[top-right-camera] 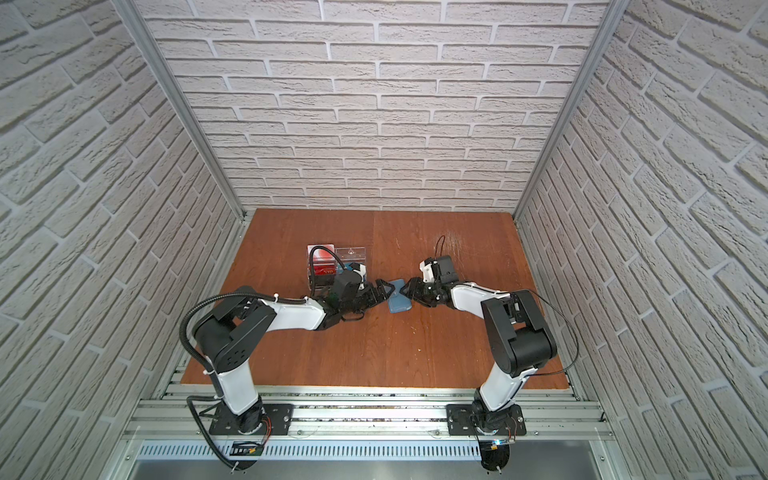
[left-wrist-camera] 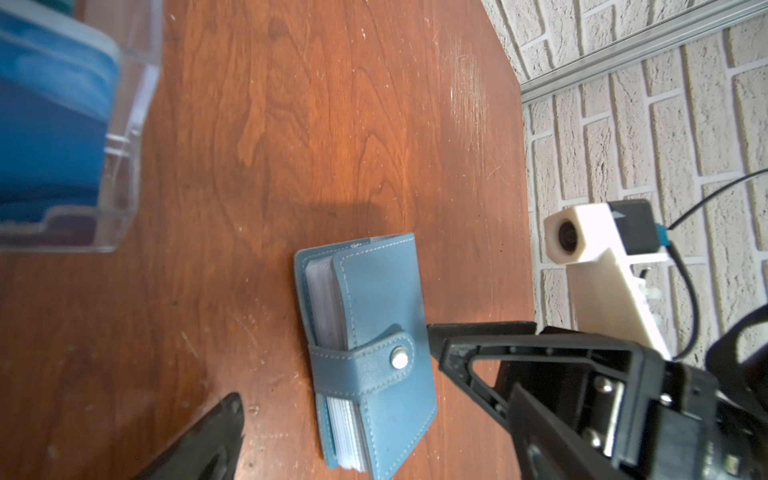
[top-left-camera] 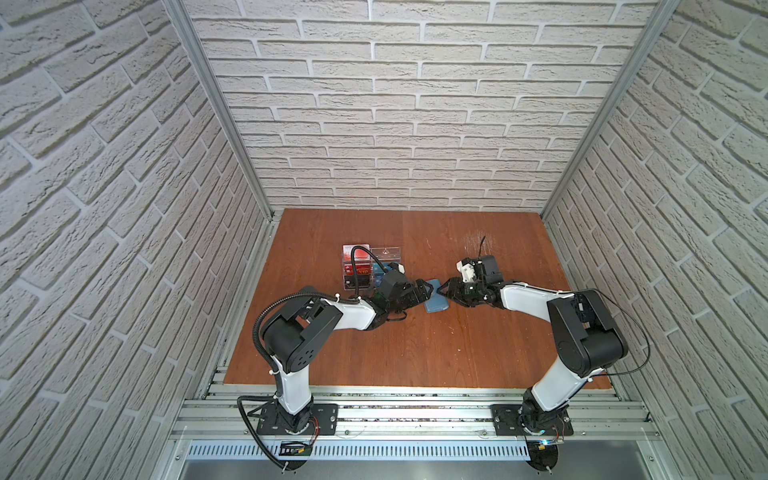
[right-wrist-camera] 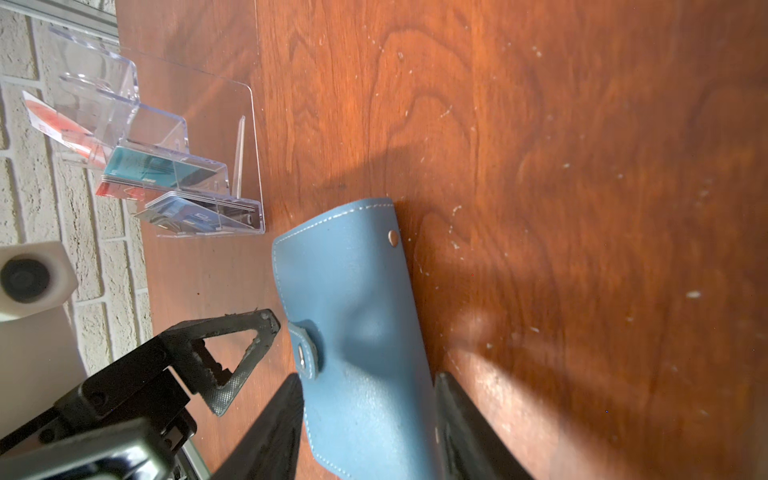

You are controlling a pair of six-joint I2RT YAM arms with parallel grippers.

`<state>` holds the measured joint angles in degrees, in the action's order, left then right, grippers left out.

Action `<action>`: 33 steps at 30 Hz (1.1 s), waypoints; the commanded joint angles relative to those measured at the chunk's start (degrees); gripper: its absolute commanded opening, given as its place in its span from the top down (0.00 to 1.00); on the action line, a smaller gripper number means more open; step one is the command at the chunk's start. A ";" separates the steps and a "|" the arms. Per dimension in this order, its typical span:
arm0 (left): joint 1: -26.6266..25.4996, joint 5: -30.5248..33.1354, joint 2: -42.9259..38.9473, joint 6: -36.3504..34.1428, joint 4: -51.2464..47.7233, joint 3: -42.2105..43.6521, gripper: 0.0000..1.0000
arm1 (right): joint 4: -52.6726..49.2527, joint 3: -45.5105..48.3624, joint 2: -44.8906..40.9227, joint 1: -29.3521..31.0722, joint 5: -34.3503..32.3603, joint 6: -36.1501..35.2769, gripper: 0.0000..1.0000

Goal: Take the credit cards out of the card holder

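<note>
The slate-blue card holder [top-left-camera: 437, 305] [top-right-camera: 401, 305] lies flat mid-table, its strap [left-wrist-camera: 365, 365] snapped shut. Pale sleeve edges [left-wrist-camera: 320, 299] show at its open side; the credit cards are hidden inside. In both top views my right gripper [top-left-camera: 446, 291] comes in from the right. In the right wrist view its jaws [right-wrist-camera: 370, 415] straddle the near end of the holder [right-wrist-camera: 353, 291], one finger against each side. My left gripper [top-left-camera: 426, 289] stands open just left of the holder, holding nothing; one of its fingers [right-wrist-camera: 245, 345] sits beside the strap.
A clear acrylic rack [top-left-camera: 386, 253] [right-wrist-camera: 245, 145] stands behind the left gripper. It holds a white card with a red circle, a red card and blue cards. The brick walls and metal frame close in the wooden table [top-left-camera: 415, 353].
</note>
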<state>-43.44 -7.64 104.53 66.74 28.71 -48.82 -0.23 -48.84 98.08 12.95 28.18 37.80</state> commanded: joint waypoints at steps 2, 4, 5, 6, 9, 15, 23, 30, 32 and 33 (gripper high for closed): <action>-0.26 1.64 0.46 0.93 2.03 -1.15 0.02 | 2.16 -0.43 1.75 -0.21 0.80 0.67 0.48; -0.24 1.77 0.86 1.02 2.10 -1.49 0.02 | 2.21 -0.36 2.09 -0.21 0.54 0.61 0.48; -0.24 1.90 1.20 1.18 2.10 -1.62 0.02 | 2.22 -0.30 2.48 -0.21 0.47 0.69 0.48; -0.28 2.03 1.41 1.27 2.35 -1.76 0.02 | 2.36 -0.33 3.00 -0.21 0.47 0.78 0.48; -0.27 2.19 2.29 1.64 2.67 -1.88 0.02 | 3.26 -0.55 4.81 -0.20 1.48 1.54 0.48; -0.15 1.88 3.83 2.03 3.03 -2.42 0.02 | 8.07 0.01 7.37 -0.07 5.11 4.61 0.51; 0.26 1.57 5.94 3.51 6.29 -2.52 0.02 | 9.00 0.37 7.00 0.83 5.43 5.08 0.53; 1.08 1.53 6.85 4.94 8.59 -1.67 0.02 | 10.60 0.57 6.52 2.42 6.18 5.71 0.55; 1.29 1.37 6.79 5.61 9.82 -1.09 0.02 | 11.15 0.75 6.23 2.48 6.34 6.04 0.55; 1.38 1.46 6.76 5.83 10.27 -0.70 0.02 | 11.37 0.81 6.24 2.53 6.52 6.06 0.55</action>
<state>-42.68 -6.68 110.21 71.31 35.55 -50.54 9.02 -48.88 104.62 14.85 33.76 43.20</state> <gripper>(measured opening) 0.982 0.454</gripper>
